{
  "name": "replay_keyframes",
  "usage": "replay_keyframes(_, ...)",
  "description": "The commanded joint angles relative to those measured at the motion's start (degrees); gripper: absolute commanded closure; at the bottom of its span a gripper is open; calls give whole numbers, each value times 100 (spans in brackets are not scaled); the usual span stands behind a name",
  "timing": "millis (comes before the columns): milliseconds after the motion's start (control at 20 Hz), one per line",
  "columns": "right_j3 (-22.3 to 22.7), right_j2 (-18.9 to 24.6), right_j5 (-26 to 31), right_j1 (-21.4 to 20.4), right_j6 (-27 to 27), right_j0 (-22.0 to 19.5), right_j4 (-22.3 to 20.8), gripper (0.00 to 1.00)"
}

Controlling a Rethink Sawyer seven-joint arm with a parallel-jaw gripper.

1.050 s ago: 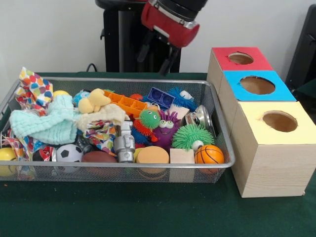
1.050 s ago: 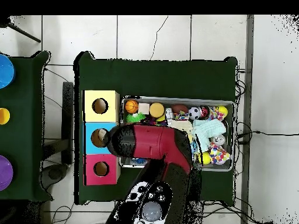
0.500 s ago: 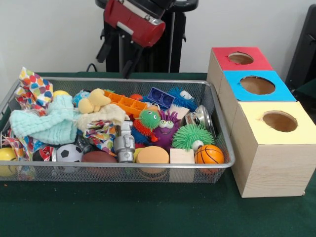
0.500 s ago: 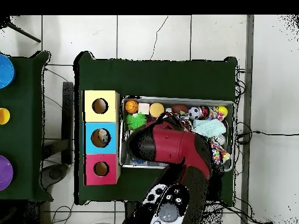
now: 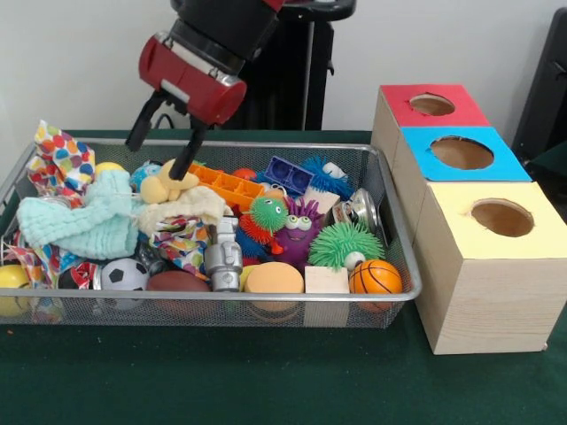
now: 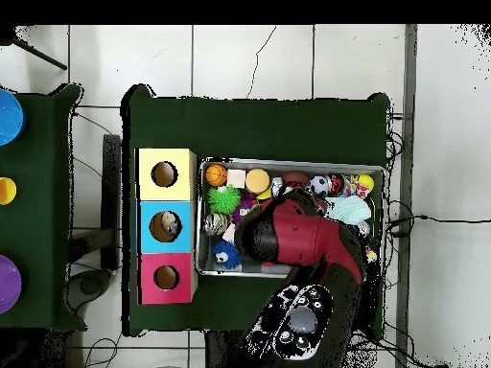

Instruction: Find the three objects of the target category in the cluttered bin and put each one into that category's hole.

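From the front you see the end effector (image 5: pixel 159 157) hanging over the left part of the wire bin (image 5: pixel 221 310), its two dark fingers (image 5: pixel 138 133) spread apart with nothing between them. One fingertip reaches down beside the yellow plush toy (image 5: pixel 168 181), which lies on a cream cloth (image 5: pixel 190 205) next to the mint washcloth (image 5: pixel 84 217). Along the bin's near wall you find a soccer ball (image 5: pixel 124 274), a brown football (image 5: pixel 177 282) and a small basketball (image 5: pixel 375 276). The green spiky ball (image 5: pixel 345 243) sits just behind the basketball. Right of the bin stand three boxes with round holes: red (image 5: pixel 431 104), blue (image 5: pixel 461 152) and yellow (image 5: pixel 501 217).

From overhead, the red arm (image 6: pixel 302 240) covers the middle of the bin (image 6: pixel 203 268) and hides the end effector. You can see the basketball (image 6: pixel 216 174) in the corner nearest the yellow box (image 6: pixel 164 173), and a blue fuzzy toy (image 6: pixel 224 255) near the red box (image 6: pixel 166 278). A small pale object lies inside the blue box's hole (image 6: pixel 165 225). The green table (image 6: pixel 259 125) carries everything.
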Motion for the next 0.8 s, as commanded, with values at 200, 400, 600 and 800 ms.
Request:
replay_keyframes(200, 179, 879, -1224, 735, 662, -549, -87, 0)
replay_keyframes(400, 254, 1076, -1531, 855, 716, -666, -49, 0)
replay_keyframes(600, 291, 1166, -1752, 935, 765, -727, -5, 0)
replay_keyframes(800, 370, 1381, -1796, 917, 785, -841, -2, 0)
